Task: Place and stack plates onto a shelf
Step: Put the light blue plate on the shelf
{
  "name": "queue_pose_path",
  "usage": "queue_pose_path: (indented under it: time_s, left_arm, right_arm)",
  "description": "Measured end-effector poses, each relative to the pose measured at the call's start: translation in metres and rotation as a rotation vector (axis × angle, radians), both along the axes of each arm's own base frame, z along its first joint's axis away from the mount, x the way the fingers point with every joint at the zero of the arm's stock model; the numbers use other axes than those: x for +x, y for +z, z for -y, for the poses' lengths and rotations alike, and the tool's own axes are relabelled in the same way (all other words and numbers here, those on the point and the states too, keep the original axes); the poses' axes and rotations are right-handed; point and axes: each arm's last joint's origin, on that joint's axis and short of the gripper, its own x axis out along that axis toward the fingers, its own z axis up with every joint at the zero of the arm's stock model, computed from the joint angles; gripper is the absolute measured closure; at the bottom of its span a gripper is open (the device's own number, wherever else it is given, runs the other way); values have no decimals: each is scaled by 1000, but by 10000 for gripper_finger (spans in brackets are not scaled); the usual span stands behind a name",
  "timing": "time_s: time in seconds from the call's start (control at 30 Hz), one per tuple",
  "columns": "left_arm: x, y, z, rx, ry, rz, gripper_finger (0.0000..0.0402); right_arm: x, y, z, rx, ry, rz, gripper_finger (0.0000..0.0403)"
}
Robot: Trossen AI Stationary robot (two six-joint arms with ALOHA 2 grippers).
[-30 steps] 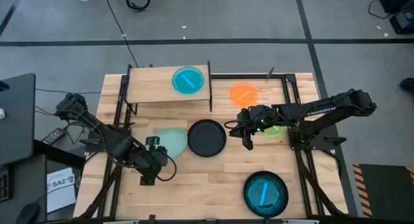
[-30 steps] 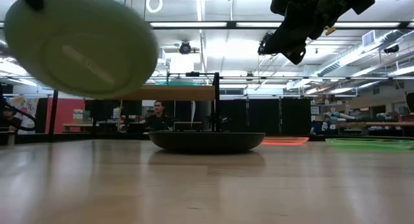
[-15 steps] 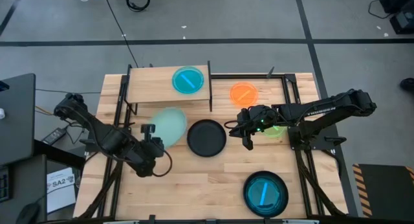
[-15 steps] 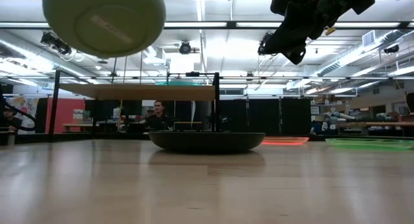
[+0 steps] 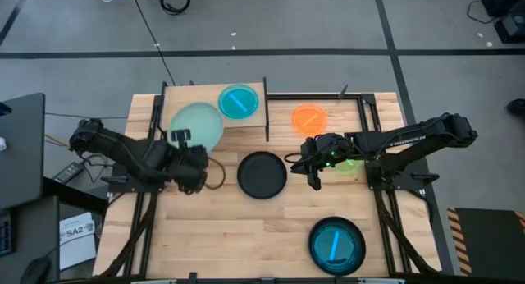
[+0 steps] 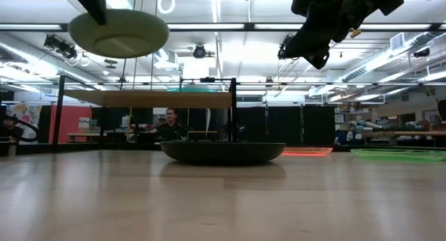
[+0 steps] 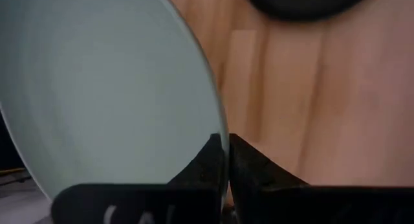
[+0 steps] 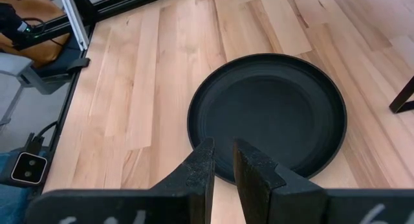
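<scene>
My left gripper is shut on a pale mint green plate, which hangs in the air over the left half of the shelf. In the low view the plate is well above the shelf board. A blue plate lies on the shelf's right half. My right gripper hovers right of the black plate, its fingers a narrow gap apart and holding nothing. In the right wrist view that plate lies beyond my right gripper. My left gripper pinches the mint plate's rim between its two fingers, one on each face of the plate. It comes at the plate from the table's near-left side. The plate is lifted clear and close to level, with its underside showing in the low view.
An orange plate lies right of the shelf and a bright green plate lies under the right arm. A black plate with a blue one inside sits at the near edge. Black frame rails run along the table's sides.
My left gripper has carried the mint plate up and toward the far edge, from beside the black plate to above the shelf's left half. The plate has turned from tilted to nearly level.
</scene>
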Motion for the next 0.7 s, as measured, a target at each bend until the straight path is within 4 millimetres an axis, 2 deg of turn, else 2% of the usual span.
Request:
queue_pose_path:
  time_s: [0.4, 0.7]
  left_arm:
    - [7, 0, -74, 40, 187, -103, 386]
    - [2, 0, -113, 33, 343, -117, 386]
  right_arm:
    - [0, 0, 0, 0, 0, 2, 341]
    - [0, 0, 0, 0, 0, 4, 341]
